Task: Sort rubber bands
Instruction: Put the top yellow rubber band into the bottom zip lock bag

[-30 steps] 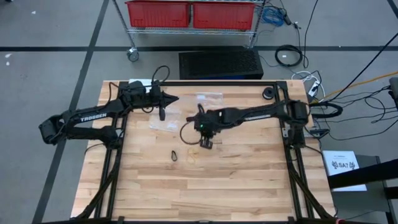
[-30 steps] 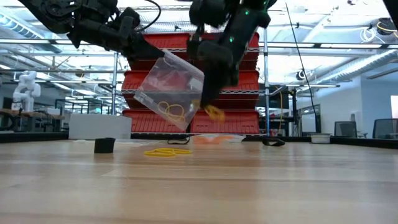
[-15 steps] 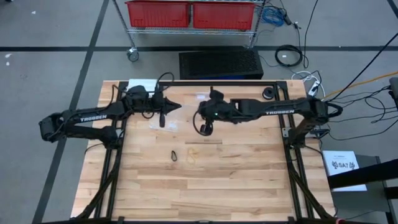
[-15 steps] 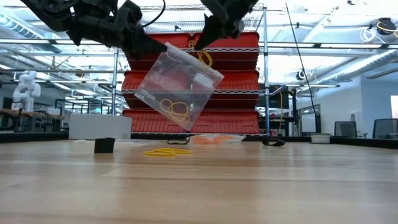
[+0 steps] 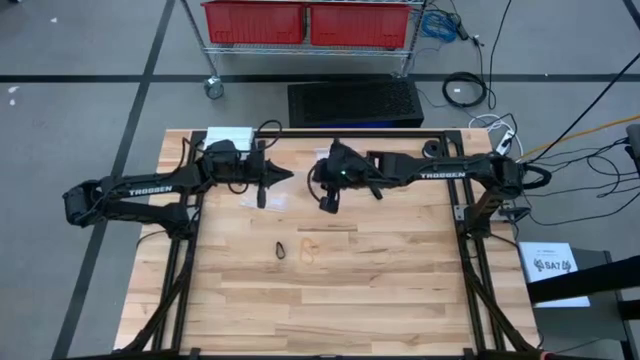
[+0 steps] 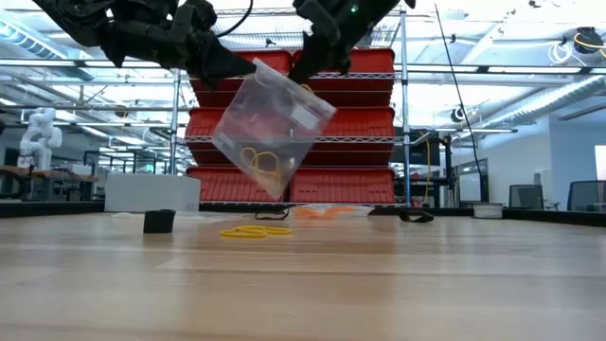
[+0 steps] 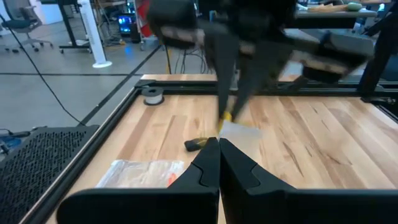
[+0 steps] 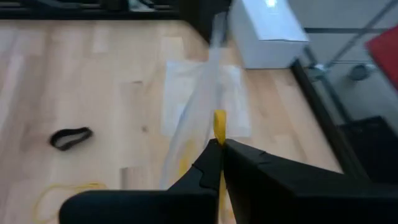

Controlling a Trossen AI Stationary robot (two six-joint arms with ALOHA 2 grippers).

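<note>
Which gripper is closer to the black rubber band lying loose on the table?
Right, narrowly. The right gripper hangs just beyond the black rubber band; the left gripper, holding the clear bag, is farther back.

Robotics lab: red bins (image 5: 308,22), wire shelving (image 6: 402,123)

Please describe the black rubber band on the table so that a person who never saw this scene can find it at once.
Start from the wooden table, seen from above, and go to its middle, in front of the two raised arms. There lies the black rubber band, a small dark loop flat on the wood. The loop right beside it is a yellow rubber band, pale and faint against the wood; this one is black.
</note>
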